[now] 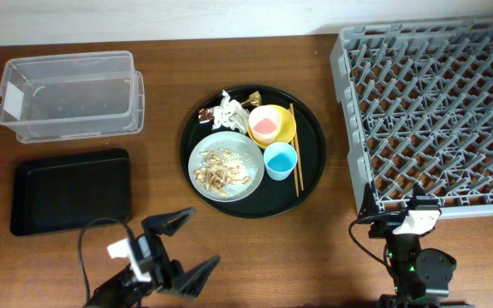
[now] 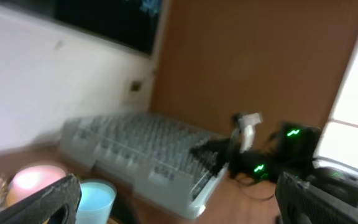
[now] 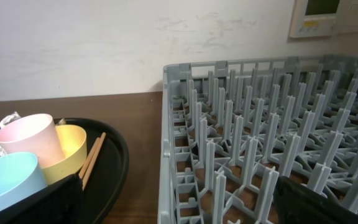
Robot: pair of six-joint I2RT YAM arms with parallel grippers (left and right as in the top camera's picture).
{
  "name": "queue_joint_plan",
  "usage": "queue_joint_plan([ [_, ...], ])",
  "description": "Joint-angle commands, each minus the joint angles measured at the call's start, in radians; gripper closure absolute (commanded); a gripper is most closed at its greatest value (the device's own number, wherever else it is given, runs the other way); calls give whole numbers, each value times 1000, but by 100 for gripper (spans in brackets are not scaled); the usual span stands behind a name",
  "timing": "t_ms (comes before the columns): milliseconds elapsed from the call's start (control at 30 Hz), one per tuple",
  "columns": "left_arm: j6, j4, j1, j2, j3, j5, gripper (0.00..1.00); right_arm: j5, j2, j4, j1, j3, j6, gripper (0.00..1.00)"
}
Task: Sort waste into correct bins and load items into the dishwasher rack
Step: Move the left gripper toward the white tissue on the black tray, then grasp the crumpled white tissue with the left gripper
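Note:
The grey dishwasher rack stands at the right and holds nothing. On the round black tray are a grey-green plate with food scraps, a yellow bowl holding a pink cup, a blue cup, chopsticks, crumpled white paper and wrappers. The clear box and the shallow black tray lie at the left. My left gripper is open and empty, near the front edge. My right gripper is open and empty at the rack's front left corner.
The left wrist view is blurred; it shows the rack, the blue cup, the pink cup and the right arm. Bare wooden table lies between the arms. A wall runs along the back.

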Motion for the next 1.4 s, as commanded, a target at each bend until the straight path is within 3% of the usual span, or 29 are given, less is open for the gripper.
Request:
queue_joint_plan([
  [0,-177,58,2,-6,19,-26,1,5,-7,-2,-7,-8,6,2],
  [167,-96,-120,2,14,130,-121,1,5,-7,-2,-7,-8,6,2],
  [267,92,-349,2,103,287,-167,0,5,-7,-2,-7,-8,6,2],
  [400,332,-659,2,308,550,-227,1,5,-8,-2,-7,-8,6,2],
  [500,483,-1009,2,562,830,-318,1,5,-7,-2,-7,-8,6,2],
  [600,582,-1320,2,795,1077,-328,1,5,-7,-2,-7,-8,6,2],
  [667,583,-1464,2,914,1193,-236,1,5,-7,-2,-7,-8,6,2],
  [867,584,-1489,-2,1062,1226,-180,1,5,-7,-2,-7,-8,6,2],
  [967,503,-1492,-51,1099,1227,-360,1,5,-7,-2,-7,-8,6,2],
  [1033,450,-1510,-108,1125,1240,-567,1,5,-7,-2,-7,-8,6,2],
  [1167,418,-1629,-252,1239,1344,-872,1,5,-7,-2,-7,-8,6,2],
  [1233,419,-1674,-302,1312,1400,-949,1,5,-7,-2,-7,-8,6,2],
  [1367,419,-1656,-360,1407,1409,-955,1,5,-7,-2,-7,-8,6,2],
])
